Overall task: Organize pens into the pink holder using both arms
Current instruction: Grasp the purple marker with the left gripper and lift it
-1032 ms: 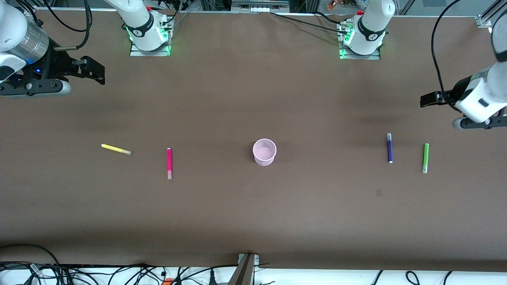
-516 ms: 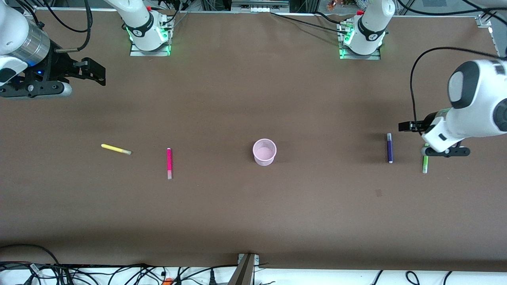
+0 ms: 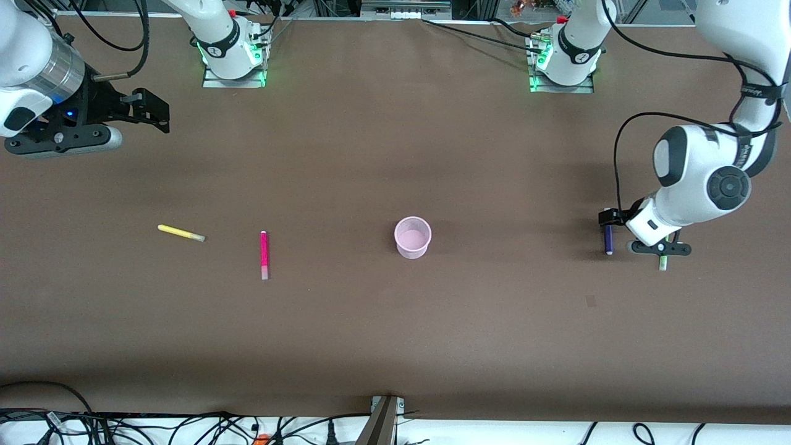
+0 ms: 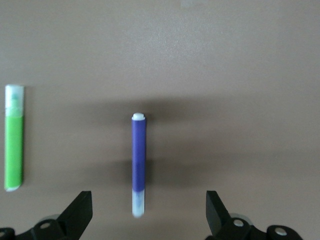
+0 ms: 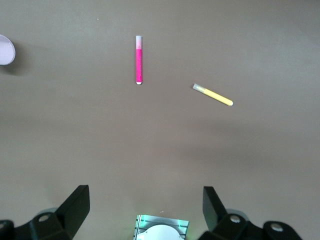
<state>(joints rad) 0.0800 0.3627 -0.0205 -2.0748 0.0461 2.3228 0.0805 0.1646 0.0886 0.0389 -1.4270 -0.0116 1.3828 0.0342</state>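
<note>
The pink holder (image 3: pixel 412 237) stands upright mid-table; its edge shows in the right wrist view (image 5: pixel 5 49). The yellow pen (image 3: pixel 180 233) (image 5: pixel 213 94) and the magenta pen (image 3: pixel 264 254) (image 5: pixel 138 60) lie toward the right arm's end. The purple pen (image 3: pixel 609 241) (image 4: pixel 138 165) and the green pen (image 3: pixel 663 262) (image 4: pixel 14 137) lie toward the left arm's end, both partly hidden by the left arm. My left gripper (image 3: pixel 610 217) (image 4: pixel 147 212) is open and empty, over the purple pen's pale end. My right gripper (image 3: pixel 148 114) (image 5: pixel 145 202) is open and empty, high over the table's right-arm end.
The brown table (image 3: pixel 395 334) carries only the pens and the holder. The arm bases (image 3: pixel 232 55) (image 3: pixel 562 59) stand along the edge farthest from the front camera. Cables lie along the edge nearest it (image 3: pixel 185 426).
The left arm has swung in from the table's end and come down over the purple pen, now covering most of the green pen. The right gripper has shifted only slightly.
</note>
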